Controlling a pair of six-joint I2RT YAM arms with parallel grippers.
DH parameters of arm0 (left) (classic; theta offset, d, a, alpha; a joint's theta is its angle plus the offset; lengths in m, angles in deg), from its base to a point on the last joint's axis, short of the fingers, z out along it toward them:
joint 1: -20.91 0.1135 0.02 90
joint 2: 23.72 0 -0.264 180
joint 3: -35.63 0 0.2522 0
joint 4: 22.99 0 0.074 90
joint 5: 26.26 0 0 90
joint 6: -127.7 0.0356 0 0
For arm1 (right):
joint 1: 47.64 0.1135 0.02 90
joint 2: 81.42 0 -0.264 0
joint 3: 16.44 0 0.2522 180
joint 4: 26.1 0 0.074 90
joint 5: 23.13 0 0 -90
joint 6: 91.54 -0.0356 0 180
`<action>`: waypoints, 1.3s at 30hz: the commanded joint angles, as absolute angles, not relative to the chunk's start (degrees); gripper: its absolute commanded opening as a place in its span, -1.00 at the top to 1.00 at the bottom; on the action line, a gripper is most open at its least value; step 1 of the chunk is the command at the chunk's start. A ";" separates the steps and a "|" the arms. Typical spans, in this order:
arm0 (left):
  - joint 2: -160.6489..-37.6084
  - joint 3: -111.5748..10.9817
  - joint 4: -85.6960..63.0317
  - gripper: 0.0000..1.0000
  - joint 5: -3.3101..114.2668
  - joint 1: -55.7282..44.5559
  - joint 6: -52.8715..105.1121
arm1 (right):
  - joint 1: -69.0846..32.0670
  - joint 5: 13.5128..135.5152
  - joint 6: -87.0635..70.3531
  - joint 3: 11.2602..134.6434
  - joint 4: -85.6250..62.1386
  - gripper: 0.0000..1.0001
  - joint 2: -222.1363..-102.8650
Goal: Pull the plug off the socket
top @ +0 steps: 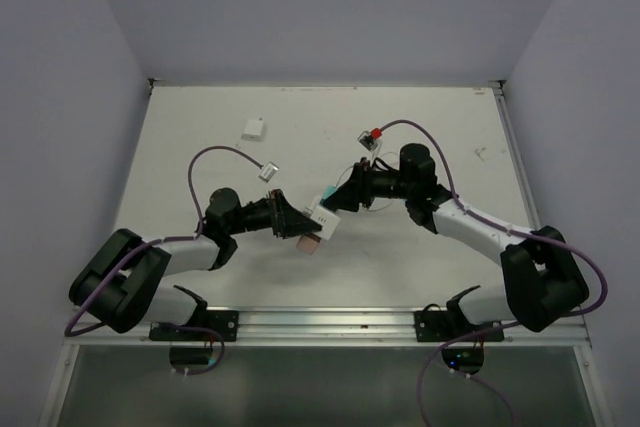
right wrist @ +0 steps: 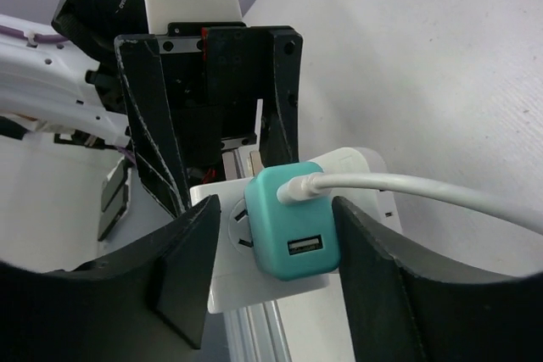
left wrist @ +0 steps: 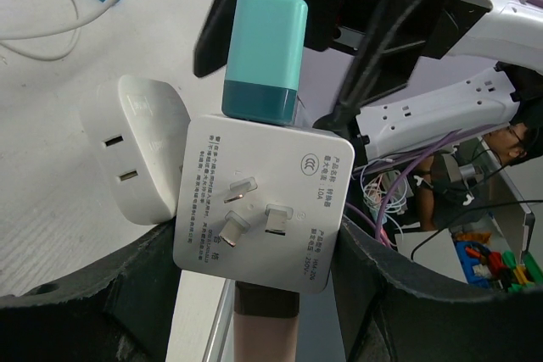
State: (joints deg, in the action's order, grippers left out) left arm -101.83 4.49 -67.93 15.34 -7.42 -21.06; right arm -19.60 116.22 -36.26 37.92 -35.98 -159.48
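Observation:
The white cube socket [left wrist: 280, 154] is held above the table between the fingers of my left gripper [left wrist: 254, 252], prong side toward the left wrist camera. A teal plug [left wrist: 263, 48] sticks out of its top side and a pinkish-brown plug [left wrist: 267, 328] out of its bottom. In the right wrist view my right gripper [right wrist: 276, 235] straddles the teal plug [right wrist: 293, 222]; the jaws are open, the right finger touches it and the left stands apart. In the top view the socket [top: 322, 222] sits between the left gripper [top: 303, 221] and the right gripper [top: 338, 199].
A rounded white adapter [left wrist: 140, 150] sits against the socket's side. A white cable [right wrist: 424, 186] runs from the teal plug. A flat white block [top: 253, 128] lies farther back.

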 commanded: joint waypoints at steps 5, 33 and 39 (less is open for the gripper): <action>-99.75 4.03 -75.76 1.00 16.72 -7.91 -20.57 | -18.98 119.17 -41.53 39.68 -47.14 0.42 -162.89; -105.99 14.49 -77.61 1.00 18.74 -7.91 -25.23 | -35.33 124.36 -57.13 53.47 -63.64 1.00 -173.18; -104.41 14.23 -75.76 1.00 19.79 -7.83 -24.70 | -35.77 118.91 -30.13 62.51 -27.36 1.00 -171.59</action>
